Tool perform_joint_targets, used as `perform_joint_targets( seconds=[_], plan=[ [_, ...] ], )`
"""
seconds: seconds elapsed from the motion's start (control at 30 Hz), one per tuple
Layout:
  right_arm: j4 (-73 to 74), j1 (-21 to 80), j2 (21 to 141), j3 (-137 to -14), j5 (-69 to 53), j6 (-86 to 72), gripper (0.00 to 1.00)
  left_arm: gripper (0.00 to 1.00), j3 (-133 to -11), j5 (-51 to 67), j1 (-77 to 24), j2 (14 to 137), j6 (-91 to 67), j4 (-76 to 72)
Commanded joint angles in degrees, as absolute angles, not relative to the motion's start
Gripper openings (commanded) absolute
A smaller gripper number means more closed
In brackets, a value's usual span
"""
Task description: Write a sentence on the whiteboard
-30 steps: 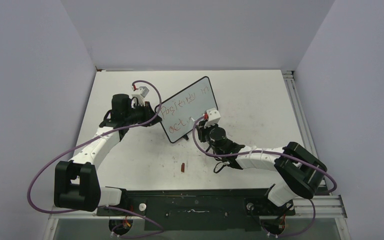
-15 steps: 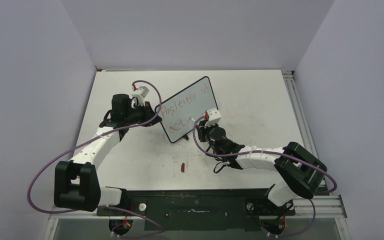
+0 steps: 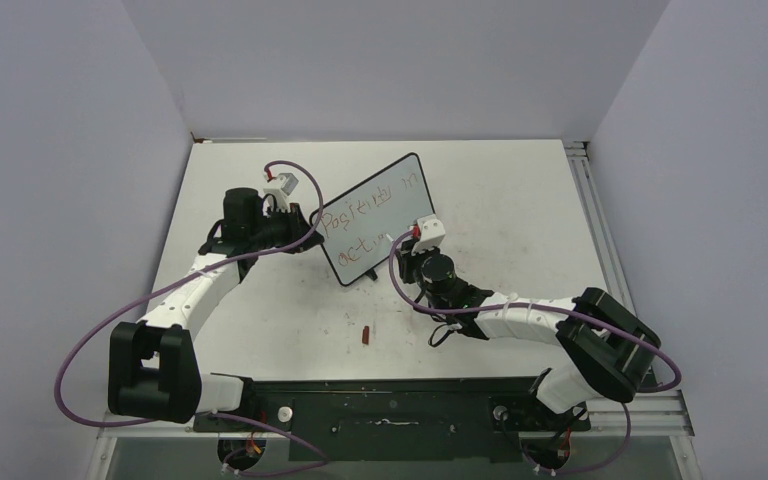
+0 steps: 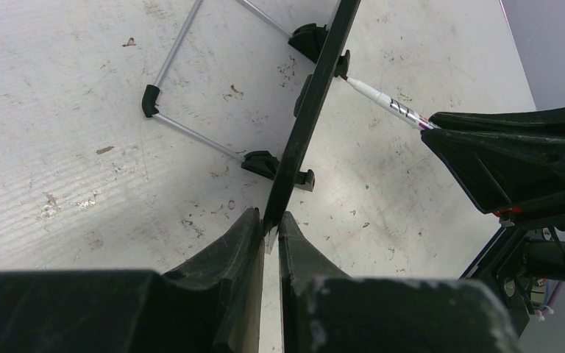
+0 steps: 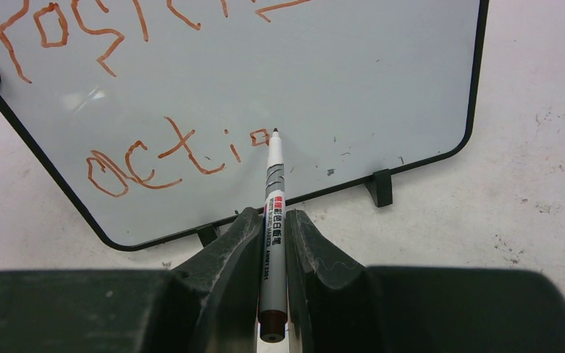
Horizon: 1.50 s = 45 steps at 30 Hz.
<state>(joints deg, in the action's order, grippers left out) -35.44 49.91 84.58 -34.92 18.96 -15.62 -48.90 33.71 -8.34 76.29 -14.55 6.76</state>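
Observation:
The whiteboard (image 3: 375,215) stands tilted at mid-table, black frame, glossy face (image 5: 353,81). The sentence (image 5: 169,158) is reddish handwriting in two slanted lines, the lower one reading "actio"; it also shows in the top view (image 3: 363,222). My left gripper (image 3: 310,225) is shut on the board's left edge (image 4: 310,110), with the fingertips pinching the frame (image 4: 270,218). My right gripper (image 5: 273,215) is shut on a white marker (image 5: 274,165). The marker's tip touches the board just right of the small "o". The right gripper sits in front of the board's lower right part (image 3: 409,245).
A small red marker cap (image 3: 365,334) lies on the smudged white tabletop (image 3: 520,200) in front of the board. The board's wire stand (image 4: 184,125) and black feet (image 5: 381,187) rest on the table. Walls close in on the left, back and right.
My right gripper and the marker have shifted slightly right along the lower line of writing. The left gripper and board have not moved.

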Motion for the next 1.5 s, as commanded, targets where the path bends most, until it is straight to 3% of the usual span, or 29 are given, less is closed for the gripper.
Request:
perform_joint_targets(
  seconds=[0.0,1.47],
  plan=[
    [-38.3,50.1,83.3,-35.7,20.2,-15.1,0.05,0.0,-51.3,33.9,-8.5,74.7,-14.6,7.1],
    [-39.8,50.0,87.2,-32.7,19.9,-16.4,0.05,0.0,-51.3,34.0,-8.5,74.7,-14.5,7.3]
  ],
)
